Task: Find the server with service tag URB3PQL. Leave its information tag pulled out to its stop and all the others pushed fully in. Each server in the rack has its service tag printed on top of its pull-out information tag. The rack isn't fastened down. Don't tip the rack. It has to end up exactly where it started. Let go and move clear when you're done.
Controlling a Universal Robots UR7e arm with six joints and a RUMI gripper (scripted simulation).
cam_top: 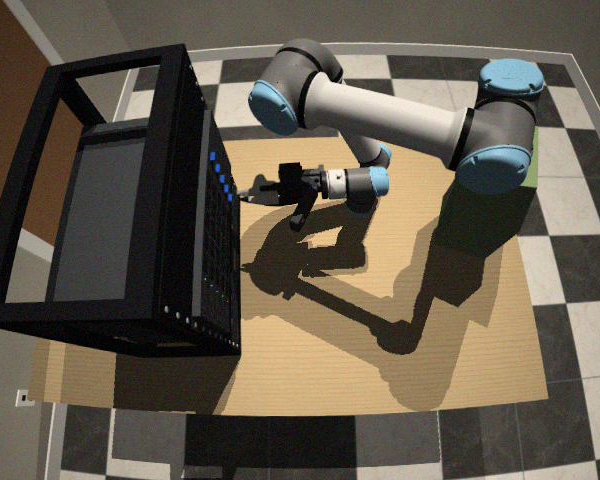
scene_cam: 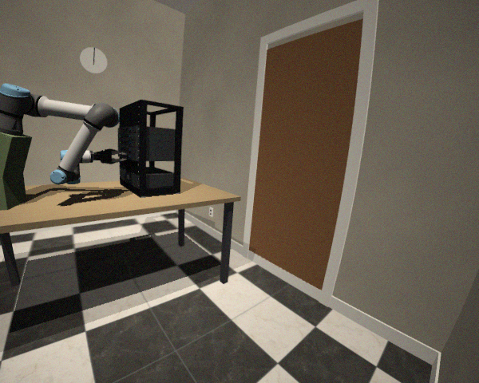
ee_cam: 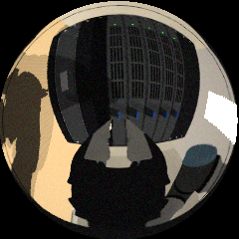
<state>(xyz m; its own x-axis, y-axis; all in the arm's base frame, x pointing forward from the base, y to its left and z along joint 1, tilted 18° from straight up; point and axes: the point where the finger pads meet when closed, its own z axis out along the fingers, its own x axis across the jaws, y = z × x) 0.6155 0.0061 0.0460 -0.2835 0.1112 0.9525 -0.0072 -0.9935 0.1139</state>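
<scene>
The black rack (cam_top: pixel 168 180) (scene_cam: pixel 177 148) (ee_cam: pixel 191 90) stands upright on the table. Several servers (cam_top: pixel 215 242) (ee_cam: pixel 117 60) sit in it, with green lights at one end. Each has a small blue piece at its information tag; the one nearest the fingers (cam_top: pixel 230 197) (ee_cam: pixel 119 115) is the lowest of the row. The tags look about level with each other; no service tag print is readable. My gripper (cam_top: pixel 242 195) (scene_cam: pixel 126 155) (ee_cam: pixel 119 119) is slightly open at the rack's front. Its fingertips stand around or just before the lowest tag; contact cannot be told.
The wooden table (cam_top: pixel 310 382) (scene_cam: pixel 207 198) carries the rack and the arm's green base block (cam_top: pixel 476 217) (scene_cam: pixel 0 173). In the rack's lower part is a wider dark unit (scene_cam: pixel 159 179). The other tags sit close above the fingers. A wall and brown door (scene_cam: pixel 310 144) are behind the rack.
</scene>
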